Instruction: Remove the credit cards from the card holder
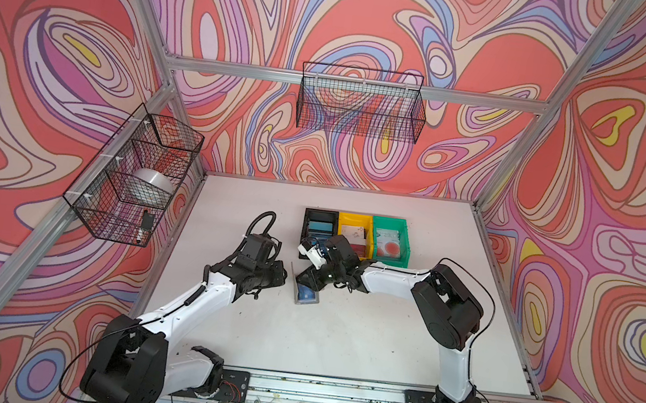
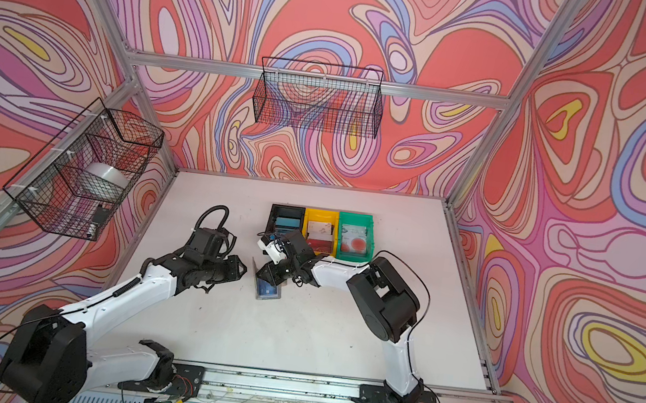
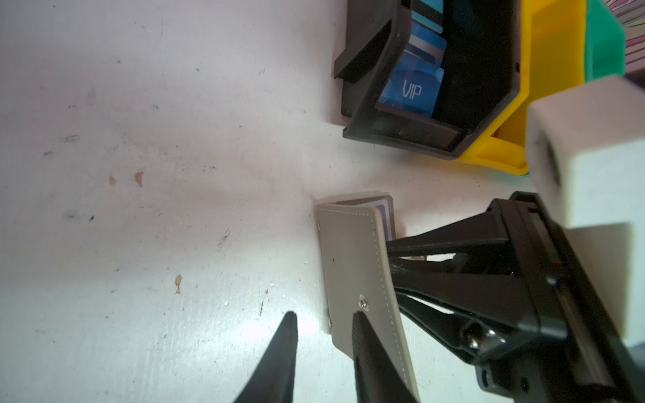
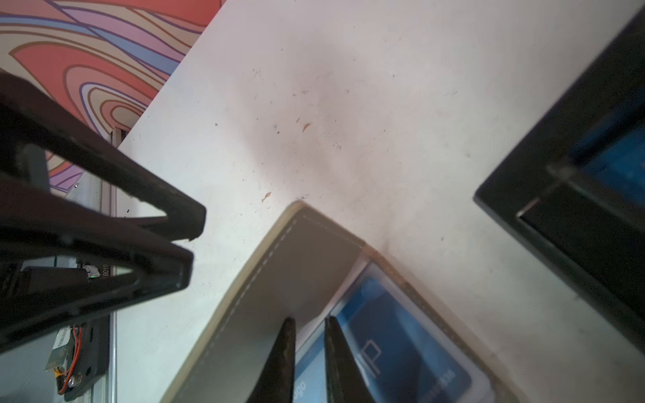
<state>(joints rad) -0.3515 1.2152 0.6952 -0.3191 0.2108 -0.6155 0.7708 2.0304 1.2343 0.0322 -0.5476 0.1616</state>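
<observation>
One half-open card holder (image 3: 352,265), left gripper (image 3: 323,314) parted and empty beside it, right gripper (image 4: 310,319) over its blue card (image 4: 394,331), grasp indiscernible

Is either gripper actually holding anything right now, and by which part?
Left gripper holds nothing; its open jaws sit beside the card holder's raised cover. Right gripper has its jaws narrow over the blue card inside; a grip cannot be told.

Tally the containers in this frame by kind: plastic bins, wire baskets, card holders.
Plastic bins: 3 (black bin, yellow bin, green bin)
Wire baskets: 2 (back-wall basket, left-wall basket)
Card holder: 1
Total: 6
</observation>
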